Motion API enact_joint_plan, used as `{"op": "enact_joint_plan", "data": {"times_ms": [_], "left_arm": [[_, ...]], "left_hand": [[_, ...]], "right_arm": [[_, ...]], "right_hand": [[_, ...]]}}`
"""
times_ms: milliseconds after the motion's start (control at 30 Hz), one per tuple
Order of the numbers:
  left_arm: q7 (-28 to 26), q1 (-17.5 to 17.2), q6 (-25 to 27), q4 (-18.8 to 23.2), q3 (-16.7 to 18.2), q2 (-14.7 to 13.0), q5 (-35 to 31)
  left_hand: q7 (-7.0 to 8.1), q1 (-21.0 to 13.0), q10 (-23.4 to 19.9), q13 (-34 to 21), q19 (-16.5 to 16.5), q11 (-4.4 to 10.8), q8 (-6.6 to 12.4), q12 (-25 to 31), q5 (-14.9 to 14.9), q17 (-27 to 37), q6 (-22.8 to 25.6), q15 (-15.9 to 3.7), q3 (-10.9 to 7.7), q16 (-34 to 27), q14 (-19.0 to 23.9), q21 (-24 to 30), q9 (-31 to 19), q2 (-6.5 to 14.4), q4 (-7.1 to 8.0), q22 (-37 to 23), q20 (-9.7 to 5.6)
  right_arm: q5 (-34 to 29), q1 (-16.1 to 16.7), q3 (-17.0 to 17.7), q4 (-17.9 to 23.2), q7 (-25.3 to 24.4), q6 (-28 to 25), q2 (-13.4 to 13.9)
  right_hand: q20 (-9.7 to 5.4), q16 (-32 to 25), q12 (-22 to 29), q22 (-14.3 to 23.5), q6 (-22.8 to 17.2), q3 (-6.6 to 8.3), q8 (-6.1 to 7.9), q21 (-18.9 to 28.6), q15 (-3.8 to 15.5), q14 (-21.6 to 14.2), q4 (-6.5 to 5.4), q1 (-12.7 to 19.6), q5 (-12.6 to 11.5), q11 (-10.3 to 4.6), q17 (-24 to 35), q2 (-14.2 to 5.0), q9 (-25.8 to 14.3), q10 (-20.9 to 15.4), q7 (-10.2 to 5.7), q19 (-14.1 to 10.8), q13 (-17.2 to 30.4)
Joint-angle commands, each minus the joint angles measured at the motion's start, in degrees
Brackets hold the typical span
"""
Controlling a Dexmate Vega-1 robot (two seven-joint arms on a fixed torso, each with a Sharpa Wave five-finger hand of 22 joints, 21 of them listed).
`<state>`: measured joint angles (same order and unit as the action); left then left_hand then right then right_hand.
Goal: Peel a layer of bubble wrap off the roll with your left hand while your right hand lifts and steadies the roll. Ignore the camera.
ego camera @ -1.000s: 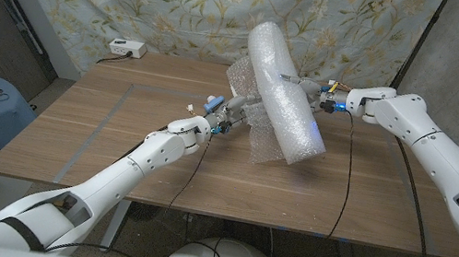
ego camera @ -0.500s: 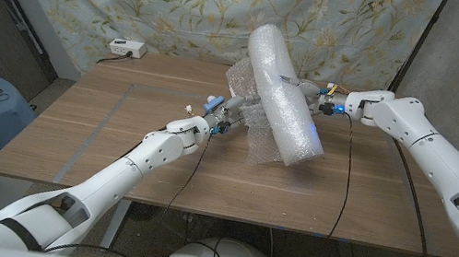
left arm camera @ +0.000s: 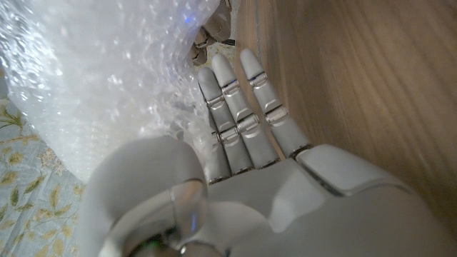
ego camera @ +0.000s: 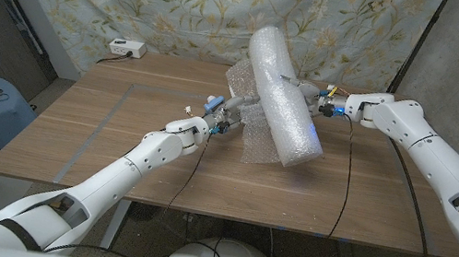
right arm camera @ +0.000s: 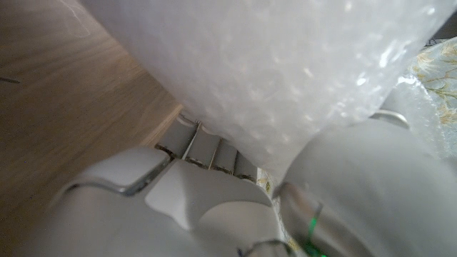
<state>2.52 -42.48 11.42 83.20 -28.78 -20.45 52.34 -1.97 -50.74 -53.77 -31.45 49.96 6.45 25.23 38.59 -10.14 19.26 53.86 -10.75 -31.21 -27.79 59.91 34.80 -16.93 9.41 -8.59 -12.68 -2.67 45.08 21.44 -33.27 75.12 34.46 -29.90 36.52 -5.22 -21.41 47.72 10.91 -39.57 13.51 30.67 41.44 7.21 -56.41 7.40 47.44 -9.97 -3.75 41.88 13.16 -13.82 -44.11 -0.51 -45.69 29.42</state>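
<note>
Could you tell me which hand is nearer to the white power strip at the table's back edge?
Left. The left hand is at the loose bubble wrap mid-table, nearer the power strip. The right hand grips the roll farther off.

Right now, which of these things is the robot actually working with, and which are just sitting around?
Part of the job:
- bubble wrap roll, held tilted above the table
- loose peeled layer hanging from the roll
- left hand, at the loose layer
- right hand, holding the roll

Just lying about:
- white box at the table's far edge
- wooden table
</note>
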Motion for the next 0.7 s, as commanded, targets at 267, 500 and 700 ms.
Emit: {"op": "enact_joint_plan", "data": {"times_ms": [267,500,700], "left_arm": [[2.1,0.7,3.0,-1.2,0.7,0.1,3.5],[2.0,0.8,3.7,-1.7,0.9,0.2,4.3],[1.8,0.6,4.0,-1.7,1.1,0.2,4.6]], "left_hand": [[0.3,-0.4,0.3,-1.0,-0.1,0.28,0.18,0.4,0.1,0.3,-0.4,-0.22,-0.57,0.3,0.2,1.0,-0.1,0.2,0.44,-0.2,-0.42],[0.29,-0.3,0.4,-1.5,-0.3,0.27,0.2,0.4,0.1,0.4,-0.6,-0.08,-0.73,0.6,0.2,1.4,-0.2,0.2,0.53,-0.2,-0.36],[0.31,-0.3,0.3,-2.0,-0.4,0.42,0.33,0.5,0.1,0.7,-0.4,-0.16,-0.8,0.6,0.3,1.9,-0.2,0.0,0.5,-0.2,-0.45]], "right_arm": [[2.7,-0.1,0.2,-2.8,2.3,-3.6,-0.5],[4.3,-0.4,0.4,-5.5,3.3,-5.5,-1.9],[5.3,-0.1,0.7,-7.2,4.1,-5.7,-2.8]], "right_hand": [[-0.83,0.8,-0.8,-0.1,1.5,-0.43,-1.32,0.5,4.85,-0.2,-0.43,12.8,-0.6,0.39,-0.4,-14.53,0.3,0.5,0.51,0.7,-0.6],[-0.79,0.8,-1.0,-0.1,1.4,-0.63,-1.67,0.6,4.95,-0.1,-0.43,12.5,-0.7,0.62,-0.4,-14.68,0.5,0.4,0.57,0.8,-1.0],[-0.77,0.7,-1.1,-0.1,1.2,-0.67,-1.9,0.6,5.07,-0.2,-0.28,12.5,-0.8,0.52,-0.3,-14.92,0.6,0.4,0.58,0.9,-1.2]]}}
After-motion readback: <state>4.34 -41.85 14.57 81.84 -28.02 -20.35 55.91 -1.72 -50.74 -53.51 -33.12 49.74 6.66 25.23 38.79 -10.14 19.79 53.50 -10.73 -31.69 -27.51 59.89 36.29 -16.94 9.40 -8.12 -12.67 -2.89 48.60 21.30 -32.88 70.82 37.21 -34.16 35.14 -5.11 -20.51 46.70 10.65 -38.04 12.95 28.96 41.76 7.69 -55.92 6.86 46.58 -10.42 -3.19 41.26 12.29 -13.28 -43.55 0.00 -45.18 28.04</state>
